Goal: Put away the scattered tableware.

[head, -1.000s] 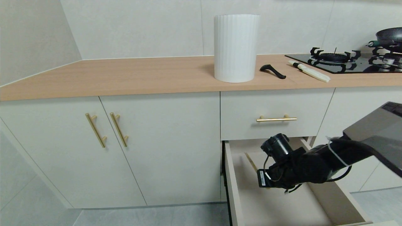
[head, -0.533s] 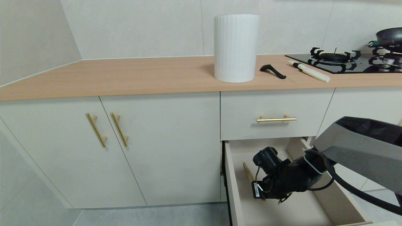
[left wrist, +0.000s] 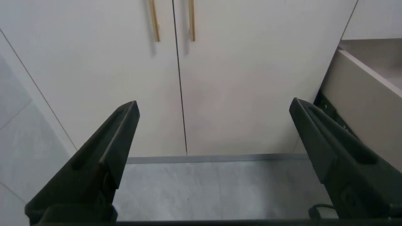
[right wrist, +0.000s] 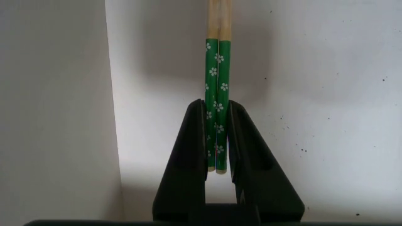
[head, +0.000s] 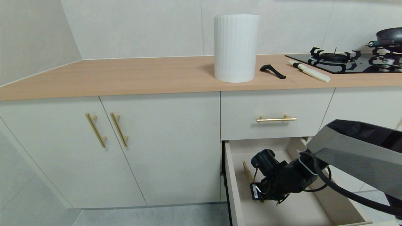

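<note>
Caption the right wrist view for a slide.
Right gripper, jaws shut on a pair of green floral chopsticks, inside the open drawer beside its side wall.

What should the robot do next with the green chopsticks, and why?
Probably open the jaws. The right gripper holds the chopsticks clamped, inside the open drawer, low beside its side wall, so letting go should leave them put away.
</note>
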